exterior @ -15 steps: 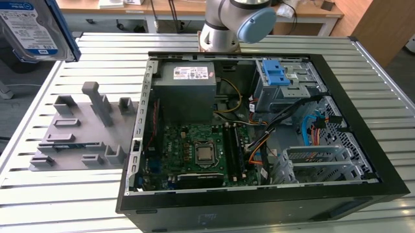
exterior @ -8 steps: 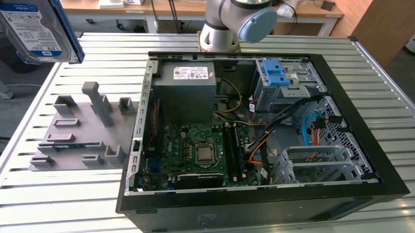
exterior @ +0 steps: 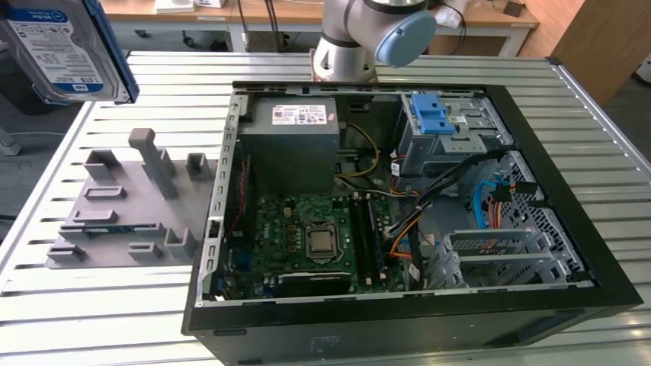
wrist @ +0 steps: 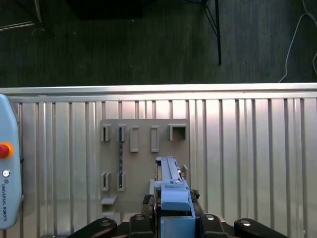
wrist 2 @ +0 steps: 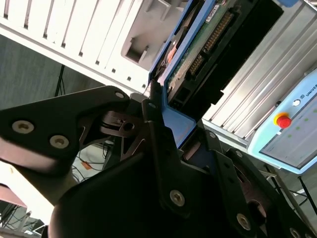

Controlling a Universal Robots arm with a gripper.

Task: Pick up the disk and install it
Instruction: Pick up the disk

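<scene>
Silver-grey arm (exterior: 341, 46), light-blue joint cap (exterior: 405, 36); black pincer (wrist 2: 174, 113), silver screws (wrist 2: 59, 142).

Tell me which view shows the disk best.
The exterior view: the disk faces that camera, its white-and-blue label plain. Both wrist views show it edge-on, mainly its blue bracket.

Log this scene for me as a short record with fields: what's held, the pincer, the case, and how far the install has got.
held: the disk, up above the table
pincer: shut on the disk's blue bracket
fixture plate: grey, behind the disk in the first wrist view
computer case: open, lying on the slatted table
drive cage: inside the case, blue latches on top
install: not yet done; disk is outside the case
</scene>
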